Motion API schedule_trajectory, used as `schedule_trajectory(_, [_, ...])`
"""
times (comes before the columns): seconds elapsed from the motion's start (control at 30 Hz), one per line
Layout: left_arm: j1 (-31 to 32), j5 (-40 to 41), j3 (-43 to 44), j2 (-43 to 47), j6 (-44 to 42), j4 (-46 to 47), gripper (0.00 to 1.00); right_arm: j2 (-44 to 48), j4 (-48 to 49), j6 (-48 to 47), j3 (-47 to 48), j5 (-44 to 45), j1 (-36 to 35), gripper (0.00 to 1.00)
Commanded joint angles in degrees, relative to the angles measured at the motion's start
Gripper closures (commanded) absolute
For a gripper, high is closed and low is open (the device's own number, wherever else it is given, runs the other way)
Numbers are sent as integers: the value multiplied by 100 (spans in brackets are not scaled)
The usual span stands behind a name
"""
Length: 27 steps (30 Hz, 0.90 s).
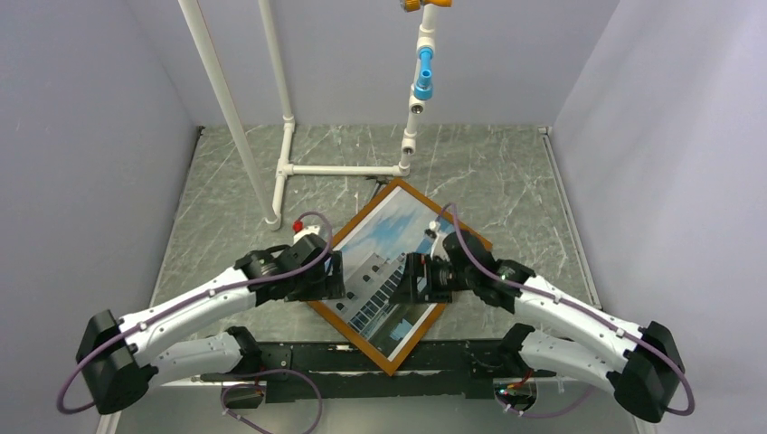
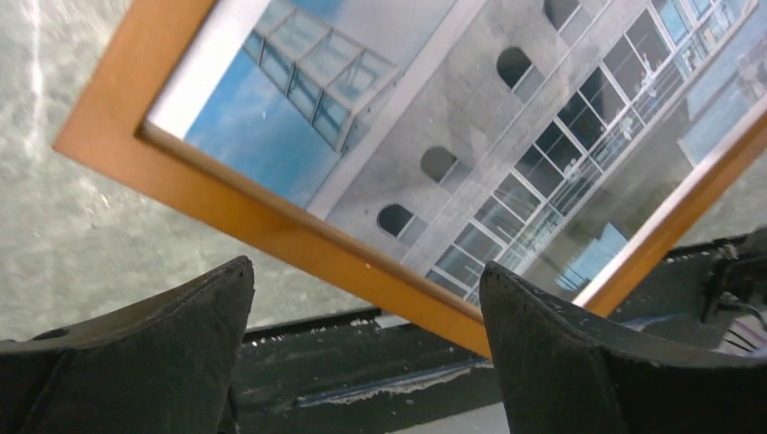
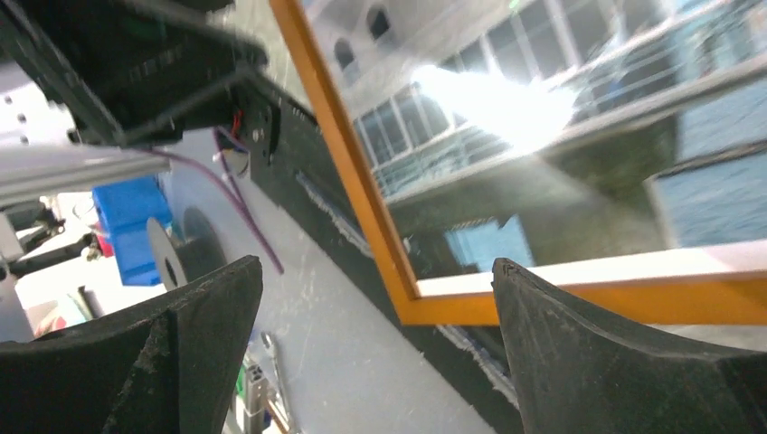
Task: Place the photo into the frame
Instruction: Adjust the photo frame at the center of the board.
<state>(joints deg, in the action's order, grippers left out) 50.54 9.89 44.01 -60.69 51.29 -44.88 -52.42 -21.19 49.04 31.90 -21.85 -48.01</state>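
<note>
Left gripper: the black jaws fill the bottom of the left wrist view. They are spread wide with nothing between them. Below the gap runs one orange-brown rail of the frame. No contact with the rail is visible.

Right gripper: the jaws are likewise wide apart and empty. A corner of the frame sits below the gap.

The photo sits inside the rails, picture side up. It shows a white building of several storeys with arched openings, rows of dark-barred windows, railed balconies and a glazed box on the roof, against blue sky. There is a patch of blue water toward the near corner. Narrow white margins lie along two opposite edges, tight against the rails. The surface is glossy. The right wrist view shows a hard white glare patch, with dark reflections lower down.

Top view: the frame is turned diamond-wise on the grey-green veined counter, with one corner pointing away. The near corner reaches over the black strip at the counter's near edge. I cannot tell whether the frame lies flat or slightly tipped. The left gripper is over the frame's left corner. The right gripper is over the right part of the photo, inside the right rail. A purple cable loops off the left wrist. A white pipe stand stands on the counter beyond the far corner, near it but apart.
</note>
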Motion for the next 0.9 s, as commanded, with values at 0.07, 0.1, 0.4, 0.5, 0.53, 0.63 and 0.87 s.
schedule_trajectory(0.07, [4, -520, -677, 681, 976, 10, 3, -889, -574, -1685, 970, -477, 1682, 0])
schedule_trajectory(0.1, [1, -563, -801, 753, 1077, 26, 3, -1092, -637, -1868, 1144, -534, 1956, 0])
schedule_trajectory(0.4, [8, -927, -1906, 1422, 1826, 839, 3, -3118, -625, -2717, 2710, -279, 3447, 0])
schedule_trajectory(0.5, [13, -996, -2248, 1529, 2016, 1346, 4, -3753, -409, -2698, 3040, -226, 3758, 0])
schedule_trajectory(0.53, [20, -1023, -2299, 1526, 2038, 1429, 4, -3968, -404, -2702, 3193, -170, 3821, 0])
schedule_trajectory(0.63, [15, -1045, -2303, 1414, 2026, 1517, 4, -4566, -456, -2893, 3721, 106, 3897, 0])
schedule_trajectory(0.87, [25, -1113, -2151, 941, 1889, 1904, 5, -5713, -518, -3276, 4566, 412, 3968, 0])
